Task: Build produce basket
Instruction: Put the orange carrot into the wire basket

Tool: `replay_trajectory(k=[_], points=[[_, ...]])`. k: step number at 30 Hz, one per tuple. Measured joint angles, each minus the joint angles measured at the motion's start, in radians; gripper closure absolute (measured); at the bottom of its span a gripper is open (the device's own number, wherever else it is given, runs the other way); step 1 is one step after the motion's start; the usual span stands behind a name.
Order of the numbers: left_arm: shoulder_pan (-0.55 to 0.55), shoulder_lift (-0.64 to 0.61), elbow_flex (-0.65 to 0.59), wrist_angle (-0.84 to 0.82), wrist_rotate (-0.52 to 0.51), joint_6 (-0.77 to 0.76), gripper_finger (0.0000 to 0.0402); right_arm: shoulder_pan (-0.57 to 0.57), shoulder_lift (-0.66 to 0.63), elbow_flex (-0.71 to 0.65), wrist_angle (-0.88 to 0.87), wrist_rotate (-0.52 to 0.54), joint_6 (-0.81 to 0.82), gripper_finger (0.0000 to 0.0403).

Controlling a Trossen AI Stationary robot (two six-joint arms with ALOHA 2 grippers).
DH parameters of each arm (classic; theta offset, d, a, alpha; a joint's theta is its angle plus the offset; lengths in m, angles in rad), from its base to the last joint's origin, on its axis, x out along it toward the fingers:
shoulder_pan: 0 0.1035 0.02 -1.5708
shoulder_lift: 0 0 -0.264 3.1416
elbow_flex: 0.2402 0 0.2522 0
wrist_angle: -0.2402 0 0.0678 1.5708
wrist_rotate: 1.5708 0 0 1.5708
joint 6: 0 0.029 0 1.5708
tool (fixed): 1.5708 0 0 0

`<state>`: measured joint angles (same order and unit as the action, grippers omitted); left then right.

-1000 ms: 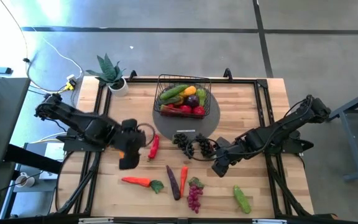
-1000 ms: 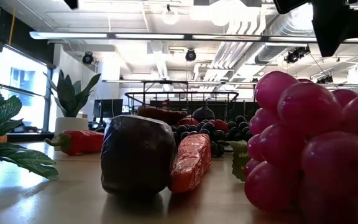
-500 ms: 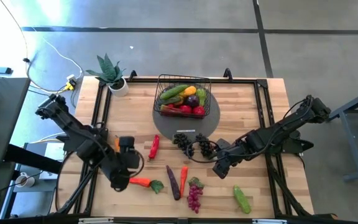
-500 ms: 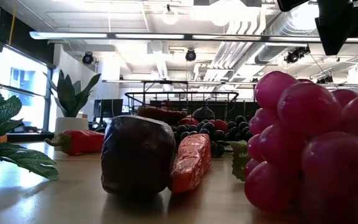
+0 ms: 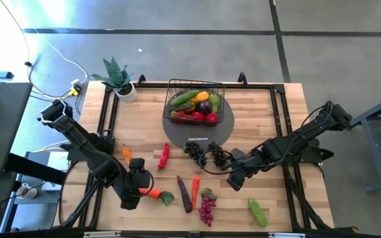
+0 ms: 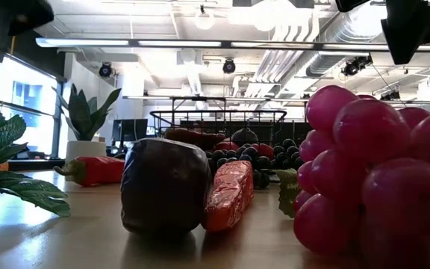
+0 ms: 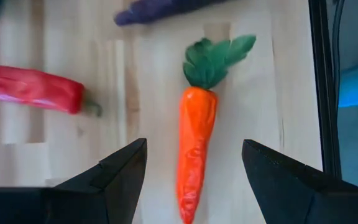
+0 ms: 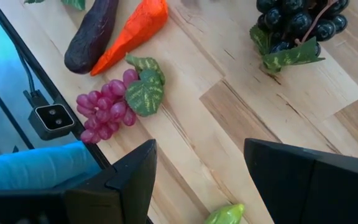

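Note:
The black wire basket (image 5: 196, 100) stands on a grey disc at the far middle and holds several pieces of produce. Loose produce lies on the table: a leafy orange carrot (image 7: 194, 149), a red pepper (image 5: 164, 155), dark grapes (image 5: 200, 152), an eggplant (image 5: 185, 194), a second carrot (image 5: 195, 187), purple grapes (image 8: 114, 109) and a green cucumber (image 5: 257, 211). My left gripper (image 7: 194, 146) hangs open above the leafy carrot (image 5: 149, 194), one finger on each side, apart from it. My right gripper (image 8: 201, 149) is open above bare wood between the dark grapes and the cucumber.
A potted spiky plant (image 5: 116, 76) stands at the far left corner. A small orange piece (image 5: 126, 152) lies left of the red pepper. Black rails (image 5: 104, 119) run along the table's sides. Bare wood shows at the right, beyond my right arm.
My left gripper has swung from beside the red pepper toward the table's near edge and come down over the leafy carrot, turning a little. Its fingers have kept the same gap. The produce lies where it was.

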<state>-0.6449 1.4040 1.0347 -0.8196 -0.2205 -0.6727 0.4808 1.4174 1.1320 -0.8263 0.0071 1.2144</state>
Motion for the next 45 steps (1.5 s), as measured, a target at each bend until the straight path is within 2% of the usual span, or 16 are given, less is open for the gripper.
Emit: replay_trajectory(k=[10, 21, 35, 39, 45], points=[[0.001, 0.0, -0.2, 0.262, 0.08, 0.01, 0.0149, 0.0, 0.0, 0.0, 0.0, 0.0, 0.001, 0.0178], [0.012, 0.013, -0.336, 0.468, 0.108, 0.004, 0.0149, 0.0, 0.0, 0.0, 0.0, 0.007, 0.0, 0.0178], [0.063, 0.171, -0.345, 0.56, 0.134, -0.021, 0.015, -0.003, 0.001, 0.0, -0.001, 0.011, 0.0, 0.0178], [0.063, 0.172, -0.345, 0.568, 0.122, -0.038, 0.0177, -0.003, 0.001, 0.0, -0.002, 0.011, 0.001, 0.0178], [0.063, 0.175, -0.346, 0.598, 0.126, -0.058, 0.0269, -0.003, 0.001, 0.0, -0.001, 0.011, 0.001, 0.0178]])
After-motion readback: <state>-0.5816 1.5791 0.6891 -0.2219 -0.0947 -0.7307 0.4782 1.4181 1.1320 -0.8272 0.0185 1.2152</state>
